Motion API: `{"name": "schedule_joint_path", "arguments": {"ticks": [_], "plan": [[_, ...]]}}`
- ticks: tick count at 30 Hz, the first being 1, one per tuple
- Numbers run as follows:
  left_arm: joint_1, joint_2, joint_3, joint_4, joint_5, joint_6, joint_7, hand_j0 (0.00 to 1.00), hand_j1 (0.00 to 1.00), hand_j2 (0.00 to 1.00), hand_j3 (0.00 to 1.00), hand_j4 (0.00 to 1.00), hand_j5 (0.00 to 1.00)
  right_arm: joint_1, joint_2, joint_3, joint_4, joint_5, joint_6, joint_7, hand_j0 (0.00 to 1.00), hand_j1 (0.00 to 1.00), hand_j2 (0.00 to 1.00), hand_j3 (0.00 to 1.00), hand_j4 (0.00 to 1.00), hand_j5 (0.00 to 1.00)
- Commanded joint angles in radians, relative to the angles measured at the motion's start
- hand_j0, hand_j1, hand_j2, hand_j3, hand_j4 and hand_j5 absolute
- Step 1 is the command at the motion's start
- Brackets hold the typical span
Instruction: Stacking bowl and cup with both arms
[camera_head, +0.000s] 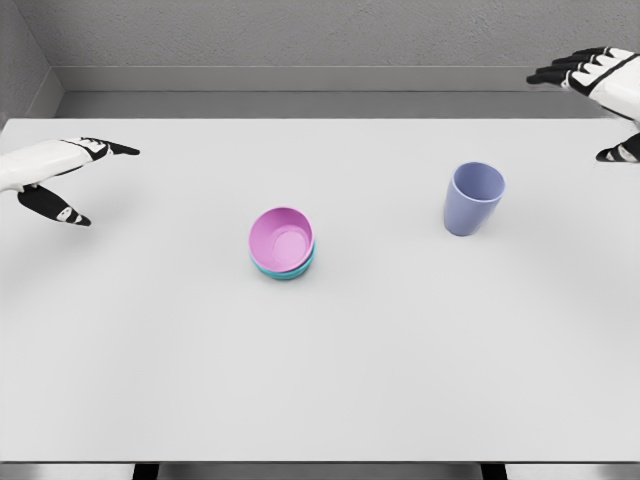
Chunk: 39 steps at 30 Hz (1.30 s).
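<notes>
Pink and glossy, a shallow round plastic bowl (282, 238) sits nested inside a teal bowl (287, 270) of the same shape, so that only a thin teal rim and lower wall show beneath it. The pink bowl's inside is smooth and holds nothing. This pair rests on the matte white tabletop (320, 380), well to the right of the left hand (62, 170) and nearer the table's front than that hand is.

A periwinkle-blue plastic cup (473, 198), tapered toward its base and without a handle, stands upright with its mouth open and nothing visible inside. It lies well apart from the bowls, below and to the left of the right hand (596, 70), nearer to that hand than to the other.

Both hands are white with black fingertips. The left hand hovers at the table's left edge, fingers extended and thumb dropped away below, grasping nothing. The right hand hangs at the far right corner, fingers stretched out and loosely spread, likewise grasping nothing.
</notes>
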Motion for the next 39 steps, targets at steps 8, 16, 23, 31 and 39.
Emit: {"name": "schedule_joint_path", "arguments": {"ticks": [8, 16, 23, 31, 39], "plan": [[0.000, -0.003, 0.002, -0.004, 0.005, 0.003, -0.001, 1.00, 1.00, 1.00, 1.00, 1.00, 1.00, -0.384, 0.235, 0.488, 0.312, -0.005, -0.043, 0.172, 1.00, 1.00, 1.00, 1.00, 1.00, 1.00], [0.000, -0.001, 0.005, -0.004, 0.005, 0.003, -0.001, 1.00, 1.00, 1.00, 1.00, 1.00, 1.00, -0.395, 0.264, 0.493, 0.386, -0.005, -0.169, 0.172, 1.00, 1.00, 1.00, 1.00, 1.00, 1.00], [0.000, -0.001, 0.005, -0.007, 0.005, 0.003, -0.001, 1.00, 1.00, 1.00, 1.00, 1.00, 1.00, -0.398, 0.301, 0.490, 0.453, 0.040, -0.192, 0.172, 1.00, 1.00, 1.00, 1.00, 1.00, 1.00], [0.000, 0.001, 0.005, -0.007, 0.005, 0.003, -0.001, 1.00, 1.00, 1.00, 1.00, 1.00, 1.00, -0.396, 0.328, 0.499, 0.501, 0.049, -0.238, 0.172, 1.00, 1.00, 1.00, 1.00, 1.00, 1.00], [0.002, -0.003, 0.005, -0.010, 0.005, 0.003, 0.001, 1.00, 1.00, 1.00, 1.00, 1.00, 1.00, -0.396, 0.344, 0.522, 0.533, 0.057, -0.236, 0.172, 1.00, 1.00, 1.00, 1.00, 1.00, 1.00]]}}
